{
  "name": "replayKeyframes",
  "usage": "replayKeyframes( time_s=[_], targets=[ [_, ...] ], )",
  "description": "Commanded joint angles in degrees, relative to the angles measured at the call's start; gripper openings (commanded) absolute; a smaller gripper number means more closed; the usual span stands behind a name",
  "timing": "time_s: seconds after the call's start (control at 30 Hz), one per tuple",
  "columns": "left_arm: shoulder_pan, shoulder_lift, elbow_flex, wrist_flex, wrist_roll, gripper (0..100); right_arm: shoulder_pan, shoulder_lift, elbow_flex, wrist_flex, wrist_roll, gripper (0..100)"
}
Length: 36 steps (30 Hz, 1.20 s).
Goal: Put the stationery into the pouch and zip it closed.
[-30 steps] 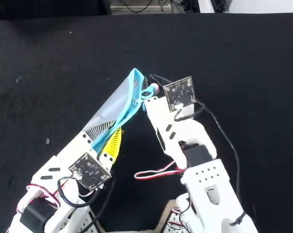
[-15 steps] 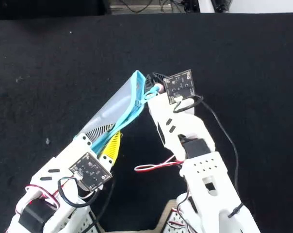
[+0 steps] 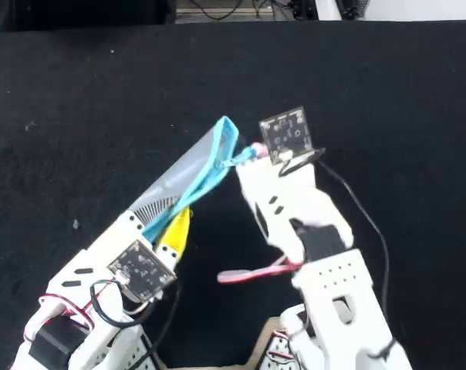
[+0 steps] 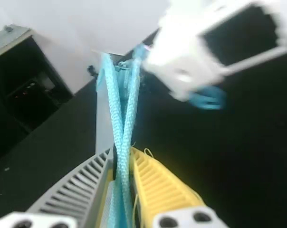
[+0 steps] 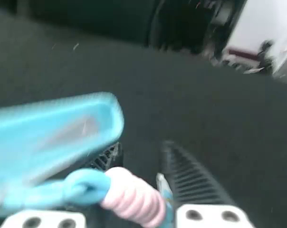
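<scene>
Pouch [image 3: 188, 173] is held by the left arm over the black desk [image 3: 387, 92]. In the high view it sits near the middle and slants from 7 o'clock up to 1 o'clock. We see the left fingers [image 3: 173, 225], one grey and one yellow, closed on its 7 o'clock end, with the blue zip tape [image 4: 122, 123] pinched between them. At the 1 o'clock end the right fingers [image 3: 248, 154] are opening around the pink coiled pull [image 5: 134, 197], which joins a blue loop [image 5: 72, 190]. The left arm comes in from 7 o'clock and the right arm from 5 o'clock. We cannot tell how far the zip is closed.
</scene>
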Motion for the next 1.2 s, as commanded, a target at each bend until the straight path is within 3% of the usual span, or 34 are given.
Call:
replayKeyframes(
  time_s=[0.0, 0.27, 0.47, 0.77, 0.97, 1.17],
  targets=[
    [-6.2, 0.26, 0.04, -2.29, -0.18, 3, -2.73, -8.57, -2.95, 6.95, 0.18, 22.5],
    [-6.64, 0.26, 0.66, -2.29, 3.08, 3, -10.11, -18.42, 2.24, 7.12, 0.18, 22.5],
    [-6.55, 0.26, 0.66, 1.49, 4.66, 3, -10.46, -18.68, 2.77, 5.36, -0.35, 22.6],
    [-6.55, 0.26, 1.1, 2.11, 4.66, 3, -10.64, -19.21, 11.12, -9.14, -0.44, 22.6],
    [-6.55, 0.18, 2.86, 1.67, 4.66, 3, -10.73, -19.21, 11.47, -10.37, -0.62, 22.6],
    [-6.55, 0.18, 2.77, 1.67, 4.66, 3, -10.73, -19.3, 11.47, -11.87, -9.14, 22.9]
  ],
)
